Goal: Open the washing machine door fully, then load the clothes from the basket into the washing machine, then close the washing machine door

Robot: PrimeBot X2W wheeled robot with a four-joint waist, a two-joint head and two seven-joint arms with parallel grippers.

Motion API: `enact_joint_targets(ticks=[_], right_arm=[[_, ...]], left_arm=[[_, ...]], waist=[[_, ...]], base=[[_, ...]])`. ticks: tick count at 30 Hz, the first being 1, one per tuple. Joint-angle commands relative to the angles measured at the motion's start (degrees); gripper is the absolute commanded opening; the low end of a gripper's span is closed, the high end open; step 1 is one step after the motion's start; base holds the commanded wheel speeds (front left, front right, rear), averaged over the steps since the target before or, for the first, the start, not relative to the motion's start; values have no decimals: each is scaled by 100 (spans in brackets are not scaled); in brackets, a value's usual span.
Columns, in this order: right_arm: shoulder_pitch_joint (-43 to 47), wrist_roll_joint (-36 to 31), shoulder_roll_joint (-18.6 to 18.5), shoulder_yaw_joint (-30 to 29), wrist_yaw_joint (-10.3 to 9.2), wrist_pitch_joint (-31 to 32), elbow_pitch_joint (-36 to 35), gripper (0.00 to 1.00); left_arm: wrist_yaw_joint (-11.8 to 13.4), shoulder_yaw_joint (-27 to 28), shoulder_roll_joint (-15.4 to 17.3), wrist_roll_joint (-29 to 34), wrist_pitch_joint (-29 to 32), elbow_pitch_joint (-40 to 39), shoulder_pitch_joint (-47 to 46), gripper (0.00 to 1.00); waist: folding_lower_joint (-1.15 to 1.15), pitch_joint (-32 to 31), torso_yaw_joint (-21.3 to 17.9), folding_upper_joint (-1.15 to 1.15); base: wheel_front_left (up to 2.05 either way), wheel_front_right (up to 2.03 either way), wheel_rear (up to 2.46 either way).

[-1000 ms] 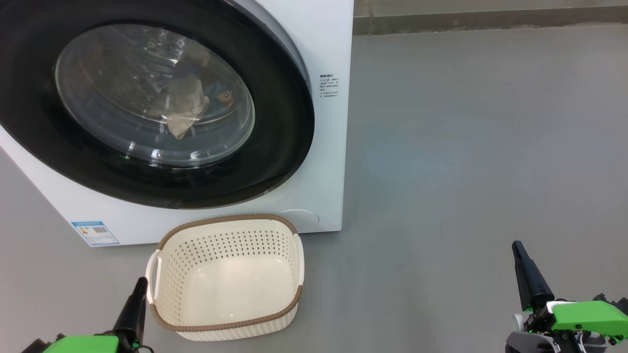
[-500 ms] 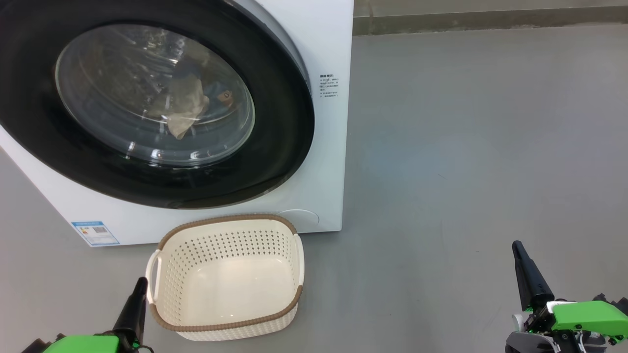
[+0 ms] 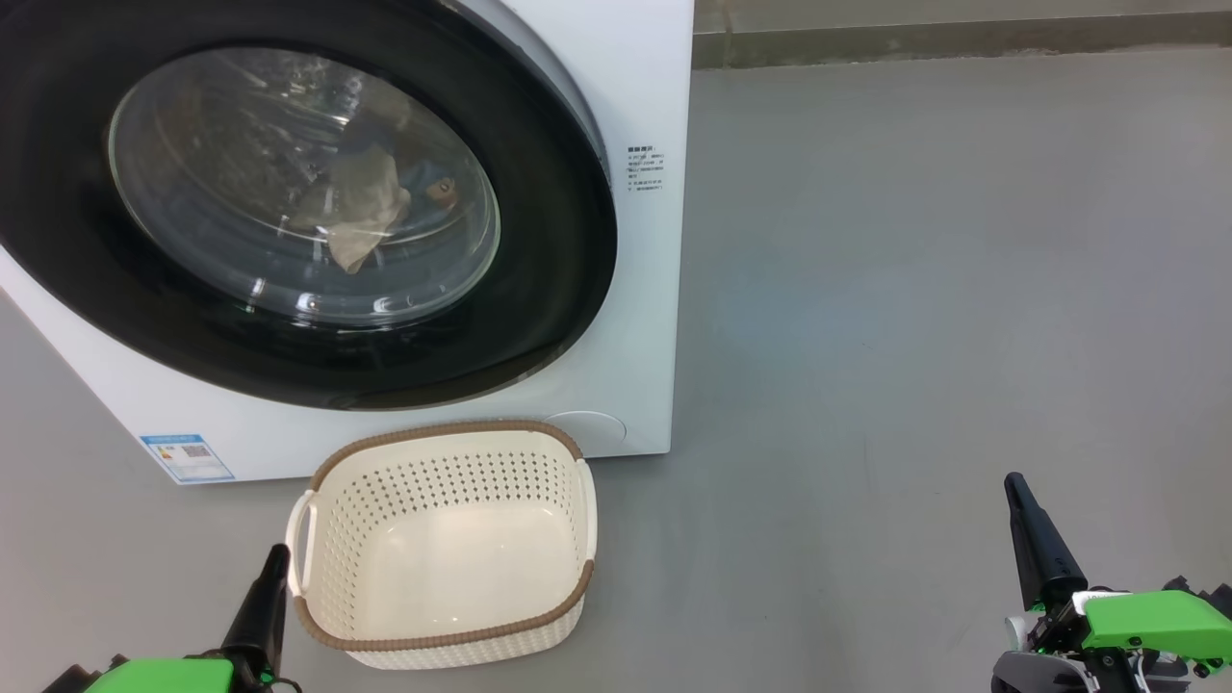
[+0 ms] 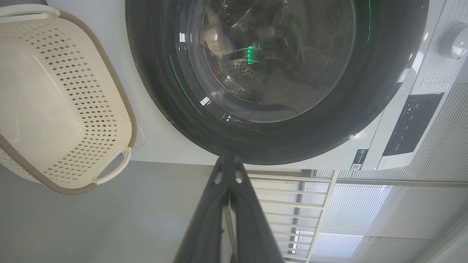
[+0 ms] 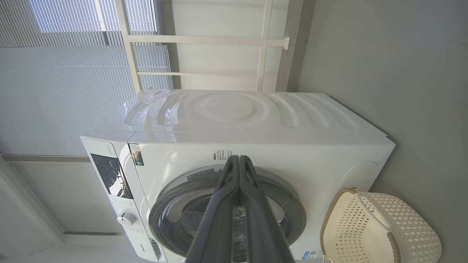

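**Door shut, garments inside the drum, both jaws pressed together**

The big white boxy front-loading washing machine (image 3: 640, 58) stands on the grey floor (image 3: 914, 289) at the far left. Its large round door with the wide glossy black rim (image 3: 563, 241) lies shut against the front. Through the bulging glass the clothes (image 3: 358, 207) lie in the steel drum: a cream piece with a bit of blue and an orange spot just to its right.

Writing is sparse and tiny. A block of grey print (image 3: 646, 169) sits on the white front right of the door, too small to read. A small blue label (image 3: 187, 457) at the lower left corner carries a code square and lines that cannot be made out. In the left wrist view a dark control panel (image 4: 413, 124) has pale characters, also illegible, beside a round silver knob (image 4: 453, 40).

The small cream perforated plastic basket with the brown woven-look rim (image 3: 443, 638) stands on the floor just in front of the machine, its smooth bottom bare.

The left gripper (image 3: 278, 553) hangs near the basket's left handle, not touching it, jaws pressed together on nothing. The right gripper (image 3: 1013, 483) hangs well apart at the near right, jaws likewise together and holding nothing.
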Motion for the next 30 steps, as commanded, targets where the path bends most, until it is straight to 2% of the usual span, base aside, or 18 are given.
enact_joint_targets(ticks=[1,30], right_arm=[[-60,24,-18,128,9,43,-174,0],[-60,25,-18,129,9,43,-174,0]], left_arm=[[-15,196,75,-51,33,-168,-240,0],[-15,196,75,-51,33,-168,-240,0]], waist=[[0,0,0,0],[0,0,0,0]], base=[[0,0,0],[0,0,0]])
